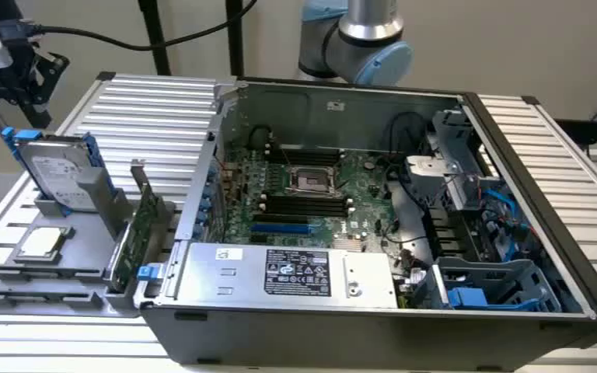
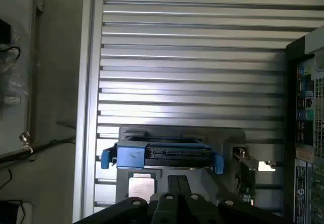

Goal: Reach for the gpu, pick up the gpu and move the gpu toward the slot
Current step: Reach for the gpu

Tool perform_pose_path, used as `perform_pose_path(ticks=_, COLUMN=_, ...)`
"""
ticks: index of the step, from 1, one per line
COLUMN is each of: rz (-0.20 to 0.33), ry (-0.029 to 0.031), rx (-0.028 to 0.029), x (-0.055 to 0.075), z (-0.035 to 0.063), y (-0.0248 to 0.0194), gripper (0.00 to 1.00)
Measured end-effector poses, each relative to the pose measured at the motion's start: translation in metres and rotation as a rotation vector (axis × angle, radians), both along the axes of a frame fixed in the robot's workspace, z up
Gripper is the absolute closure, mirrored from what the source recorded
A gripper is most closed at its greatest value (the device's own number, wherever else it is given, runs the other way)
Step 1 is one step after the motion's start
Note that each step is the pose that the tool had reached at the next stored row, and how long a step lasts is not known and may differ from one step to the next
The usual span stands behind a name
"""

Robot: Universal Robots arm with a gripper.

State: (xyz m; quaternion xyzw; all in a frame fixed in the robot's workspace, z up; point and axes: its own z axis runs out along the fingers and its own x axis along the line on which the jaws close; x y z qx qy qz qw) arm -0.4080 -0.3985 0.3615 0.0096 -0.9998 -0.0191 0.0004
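- Shows arm (image 1: 369, 31) as a silver-grey tube with pale blue joint caps.
- Carries matte black gripper (image 2: 177, 181), with linkage bars and round silver pins at the pivots.
- Bears two narrow black fingers (image 2: 172, 183), side by side, touching.
- Trails a black cable (image 1: 112, 34) off the wrist housing.

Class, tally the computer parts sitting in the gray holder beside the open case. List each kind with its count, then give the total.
hard drive with blue rails: 1
square silver chip: 1
gpu: 1
Total: 3
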Motion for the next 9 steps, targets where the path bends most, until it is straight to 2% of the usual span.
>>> perform_pose_path(ticks=9, rz=0.000, ry=0.0000, rx=0.0000, x=0.0000, z=0.0000, y=0.0000, gripper=0.89)
